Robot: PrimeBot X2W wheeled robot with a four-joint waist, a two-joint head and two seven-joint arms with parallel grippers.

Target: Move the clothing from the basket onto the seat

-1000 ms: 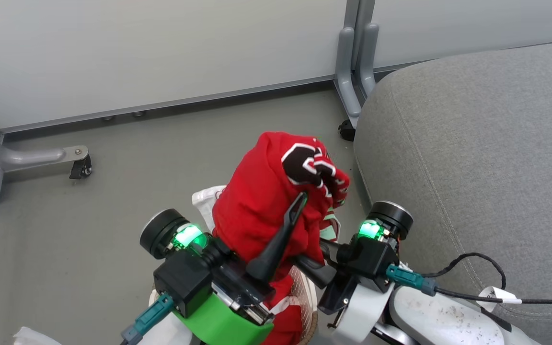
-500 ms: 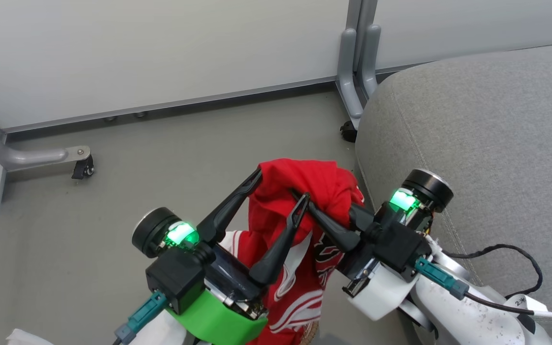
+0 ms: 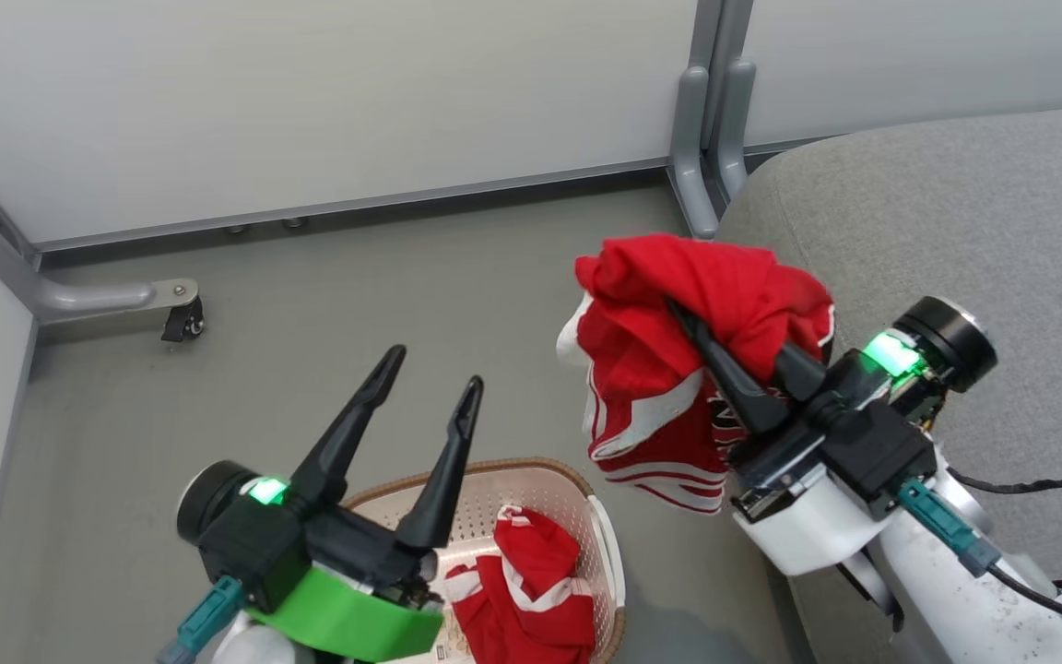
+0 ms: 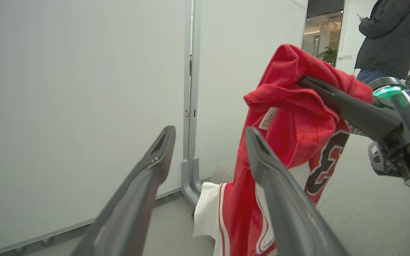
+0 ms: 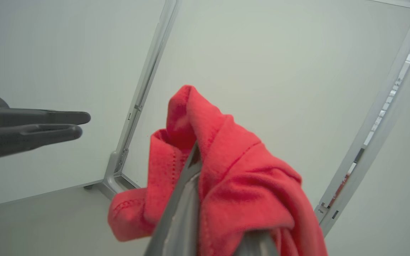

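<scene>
red jersey (image 3: pixel 697 314): now centre right, nearing seat (image 3: pixel 955 203)
left gripper (image 3: pixel 434 365): just released, jaws spread
right gripper (image 3: pixel 692 318): clamps the red jersey alone

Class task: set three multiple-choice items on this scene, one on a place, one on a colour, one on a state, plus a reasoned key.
1. Where does the loose red garment lie? A. in the basket; B. on a shelf; C. on a table.
2. What colour are the numbers on the jersey in the right end effector? A. yellow; B. black; C. blue.
3. The left end effector is: A. shut on the jersey; B. shut on the basket; C. open and empty.
1 A: it lies inside the basket's walls. 2 B: the number is black, edged white. 3 C: its fingers stand apart, nothing between them.
</scene>
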